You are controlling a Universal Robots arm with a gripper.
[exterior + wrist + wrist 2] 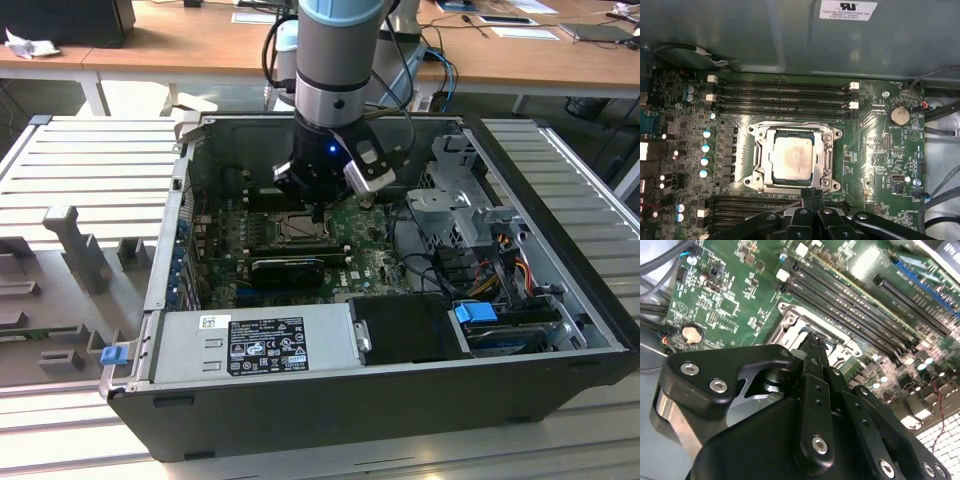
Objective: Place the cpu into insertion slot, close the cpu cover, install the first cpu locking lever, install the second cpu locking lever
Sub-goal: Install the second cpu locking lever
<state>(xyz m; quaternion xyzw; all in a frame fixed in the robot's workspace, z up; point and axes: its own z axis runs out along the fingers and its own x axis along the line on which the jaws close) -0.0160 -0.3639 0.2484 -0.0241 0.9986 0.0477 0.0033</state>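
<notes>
With cpu (791, 158) seated under the lowered cover (758, 159), the closed, empty claw (811, 193) is held at the socket edge for lever work.

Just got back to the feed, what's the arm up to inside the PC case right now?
The gripper is down inside the open computer case, its fingertips together at the edge of the insertion slot on the motherboard. The cpu already sits in the slot, pale face up, and the cpu cover lies flat around it. The gripper carries nothing. Whether either locking lever is latched can't be made out.
</notes>
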